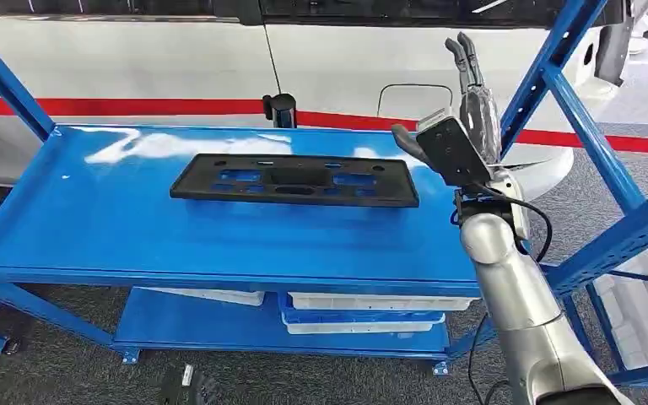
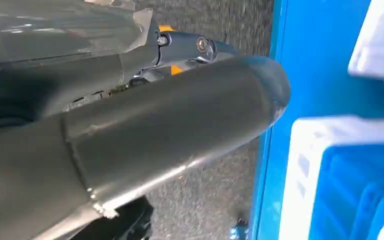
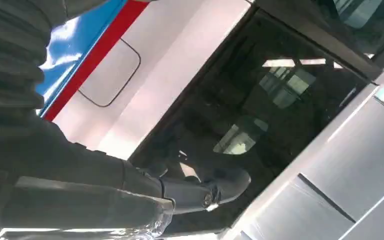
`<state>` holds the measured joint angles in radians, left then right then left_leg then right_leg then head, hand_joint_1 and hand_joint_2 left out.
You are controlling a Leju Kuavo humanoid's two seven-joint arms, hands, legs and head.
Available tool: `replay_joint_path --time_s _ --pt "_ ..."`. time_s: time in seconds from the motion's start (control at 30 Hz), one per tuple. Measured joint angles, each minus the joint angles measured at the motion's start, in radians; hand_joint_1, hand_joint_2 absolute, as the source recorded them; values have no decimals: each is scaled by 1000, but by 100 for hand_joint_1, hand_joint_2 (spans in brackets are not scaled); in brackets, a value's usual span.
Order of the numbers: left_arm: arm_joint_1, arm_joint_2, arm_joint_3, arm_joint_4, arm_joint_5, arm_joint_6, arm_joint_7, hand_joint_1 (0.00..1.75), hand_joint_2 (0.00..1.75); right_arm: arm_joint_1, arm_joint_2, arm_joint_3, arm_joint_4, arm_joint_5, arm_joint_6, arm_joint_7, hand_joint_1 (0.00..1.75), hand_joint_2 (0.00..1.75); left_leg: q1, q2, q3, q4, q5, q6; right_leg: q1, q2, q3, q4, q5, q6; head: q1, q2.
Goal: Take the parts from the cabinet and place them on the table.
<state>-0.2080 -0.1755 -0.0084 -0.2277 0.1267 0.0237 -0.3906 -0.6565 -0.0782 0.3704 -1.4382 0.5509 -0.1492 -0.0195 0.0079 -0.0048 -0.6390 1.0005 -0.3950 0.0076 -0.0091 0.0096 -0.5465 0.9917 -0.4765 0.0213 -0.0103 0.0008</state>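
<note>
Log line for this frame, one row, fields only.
part: black panel flat on blue shelf top | right hand: raised beside shelf, fingers up, holding nothing | left hand: hanging low by shelf

no text, label, brand, number or sign can be read in any of the views.
</note>
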Motion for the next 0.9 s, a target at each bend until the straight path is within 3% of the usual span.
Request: replay_joint_path --time_s 0.3,0.4,0.5,0.6,0.77,0.9 --pt "-3 -2 9 0 -9 50 3 0 0 56 -9 -11 -56 14 -6 1 0 175 -8 -5 0 0 -8 14 -3 -5 10 -22 -1 2 0 0" --pt "-1 4 19 0 3 130 18 0 0 69 -9 -11 -69 17 0 1 0 175 -11 -5 0 0 -8 17 -3 -5 11 -22 0 3 0 0" --pt "17 29 50 0 31 237 69 0 0 81 -6 -5 -87 15 26 0 0 175 -10 -4 0 0 -8 17 -3 -4 11 -22 1 12 0 0" --pt "51 54 74 1 42 256 77 0 0 90 -5 3 -101 14 34 0 0 175 -9 -2 1 0 -8 17 -3 -4 10 -22 1 12 0 0" --pt "93 78 140 12 90 317 211 0 0 92 1 39 -114 3 87 -10 0 175 -6 -3 1 0 -8 16 0 -4 10 -20 -1 14 0 0" --pt "132 86 148 27 77 387 358 0 0 114 19 140 -114 71 143 -13 0 175 -4 -2 1 0 -9 14 0 -4 8 -19 -3 12 0 0"
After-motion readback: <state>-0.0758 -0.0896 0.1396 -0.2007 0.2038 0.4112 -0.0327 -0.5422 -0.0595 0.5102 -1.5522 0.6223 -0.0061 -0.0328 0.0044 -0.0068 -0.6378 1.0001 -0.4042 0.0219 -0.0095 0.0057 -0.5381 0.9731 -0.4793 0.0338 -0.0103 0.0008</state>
